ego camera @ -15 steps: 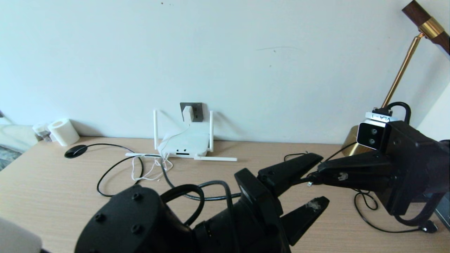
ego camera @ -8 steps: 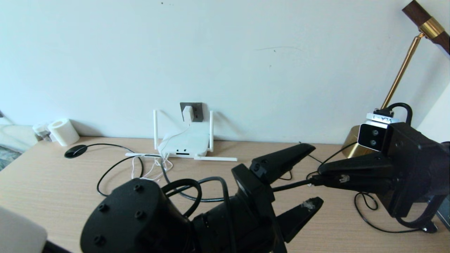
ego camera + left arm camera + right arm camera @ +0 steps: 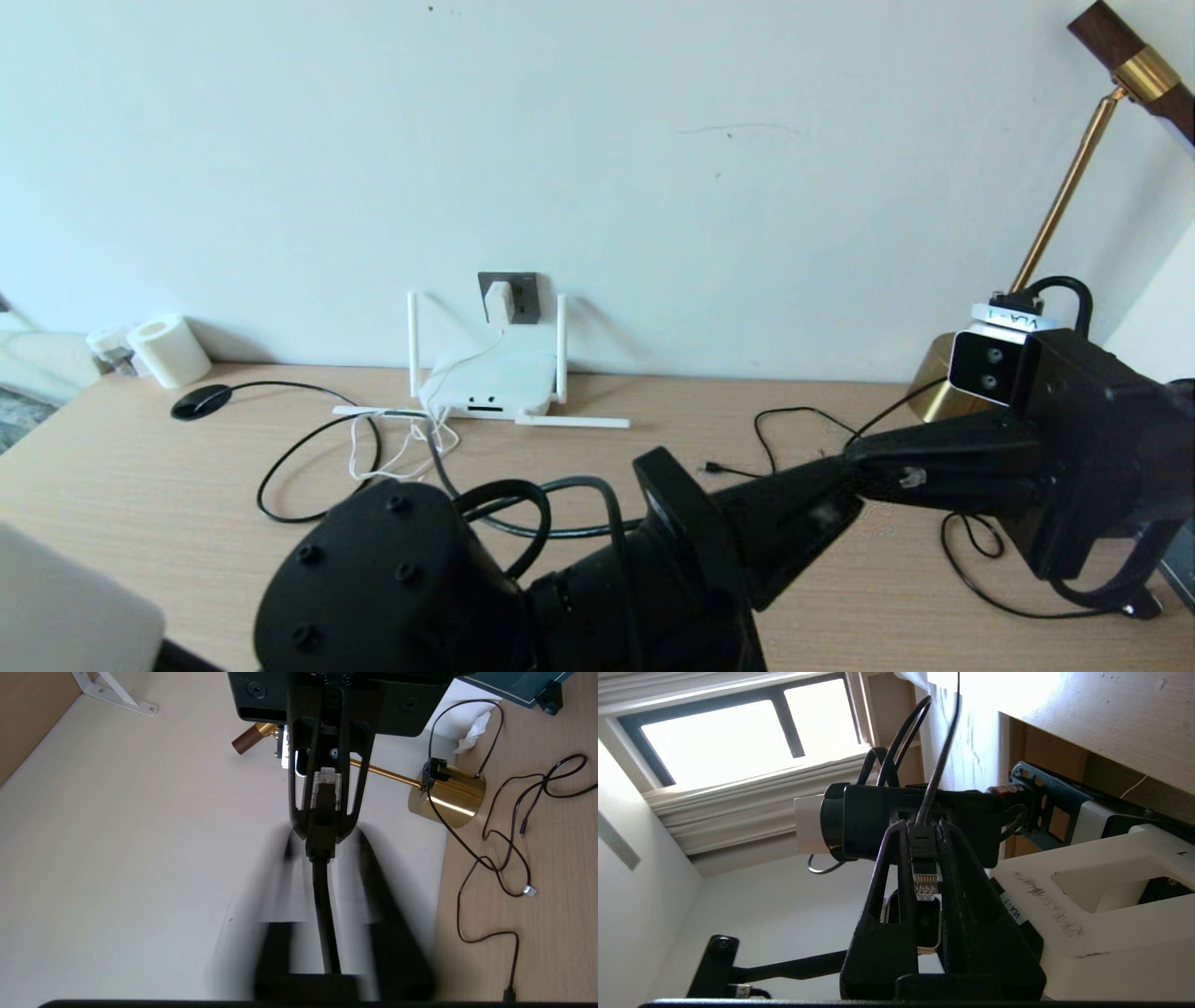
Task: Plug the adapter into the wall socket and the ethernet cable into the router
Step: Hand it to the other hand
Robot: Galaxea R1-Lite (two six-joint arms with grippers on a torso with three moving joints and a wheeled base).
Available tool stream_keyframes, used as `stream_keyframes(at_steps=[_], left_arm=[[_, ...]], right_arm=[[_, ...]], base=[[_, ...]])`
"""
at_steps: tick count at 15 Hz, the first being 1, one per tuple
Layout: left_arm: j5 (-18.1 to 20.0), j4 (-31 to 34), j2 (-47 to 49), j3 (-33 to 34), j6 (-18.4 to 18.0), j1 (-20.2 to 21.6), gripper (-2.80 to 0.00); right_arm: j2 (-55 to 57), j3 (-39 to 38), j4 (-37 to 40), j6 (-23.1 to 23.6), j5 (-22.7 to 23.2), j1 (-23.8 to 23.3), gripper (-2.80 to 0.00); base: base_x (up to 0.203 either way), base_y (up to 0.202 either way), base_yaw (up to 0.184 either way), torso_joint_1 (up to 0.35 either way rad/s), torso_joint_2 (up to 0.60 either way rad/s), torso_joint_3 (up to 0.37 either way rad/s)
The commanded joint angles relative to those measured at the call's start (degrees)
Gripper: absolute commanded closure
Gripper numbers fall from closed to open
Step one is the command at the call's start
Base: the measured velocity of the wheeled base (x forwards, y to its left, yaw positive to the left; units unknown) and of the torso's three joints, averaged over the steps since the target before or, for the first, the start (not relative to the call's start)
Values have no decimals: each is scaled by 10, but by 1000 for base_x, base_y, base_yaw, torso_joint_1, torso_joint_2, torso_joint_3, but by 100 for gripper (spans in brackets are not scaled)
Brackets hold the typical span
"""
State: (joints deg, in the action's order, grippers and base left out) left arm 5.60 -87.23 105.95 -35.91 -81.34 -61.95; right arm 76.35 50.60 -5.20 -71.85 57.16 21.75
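Note:
The white adapter (image 3: 499,301) sits plugged in the dark grey wall socket (image 3: 525,297), and its white cord drops to the white router (image 3: 490,381) on the desk below. Over the desk's front right, my right gripper (image 3: 851,464) is shut on the black boot of the ethernet cable (image 3: 569,532). In the right wrist view the clear plug (image 3: 926,880) lies between the fingers of that right gripper (image 3: 923,828). My left gripper (image 3: 834,499) meets it tip to tip, and its fingers look shut on the ethernet cable (image 3: 322,891) just behind the boot.
A brass lamp base (image 3: 938,387) stands at the back right, with thin black cords (image 3: 990,579) looped on the desk near it. A flat black plug (image 3: 201,401) with its cord and a paper roll (image 3: 170,350) lie at the back left.
My left gripper's fingers stood wide apart around the cable and have closed onto it just behind the right gripper's tips. The right gripper has hardly moved.

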Motion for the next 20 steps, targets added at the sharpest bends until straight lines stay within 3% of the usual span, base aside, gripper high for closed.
stream_keyframes(at_steps=[1,7,8,12,14,15,17,20], left_arm=[[0,-4,2,0,-4,0,0],[0,-4,0,-1,-4,-2,0],[0,-4,-1,-2,-4,-2,0],[-4,-4,-16,2,6,8,0],[-31,-4,-25,6,66,17,0],[-73,-4,-30,8,93,18,0],[-168,-2,-40,2,188,10,0],[-293,7,-53,4,292,3,0]], right_arm=[[1,0,0,-4,3,0,0],[0,-2,0,5,3,0,0],[-1,-4,1,17,2,0,-280],[-3,-11,-1,22,-25,0,-280],[-27,-13,-2,26,-95,0,-280],[-43,-14,-2,42,-130,0,-280],[-76,-17,-2,110,-212,2,-280],[-120,-34,0,219,-316,6,-280]], base=[[0,0,0,0,0,0],[0,0,0,0,0,0],[0,0,0,0,0,0],[0,0,0,0,0,0],[0,0,0,0,0,0],[0,0,0,0,0,0],[0,0,0,0,0,0],[0,0,0,0,0,0]])
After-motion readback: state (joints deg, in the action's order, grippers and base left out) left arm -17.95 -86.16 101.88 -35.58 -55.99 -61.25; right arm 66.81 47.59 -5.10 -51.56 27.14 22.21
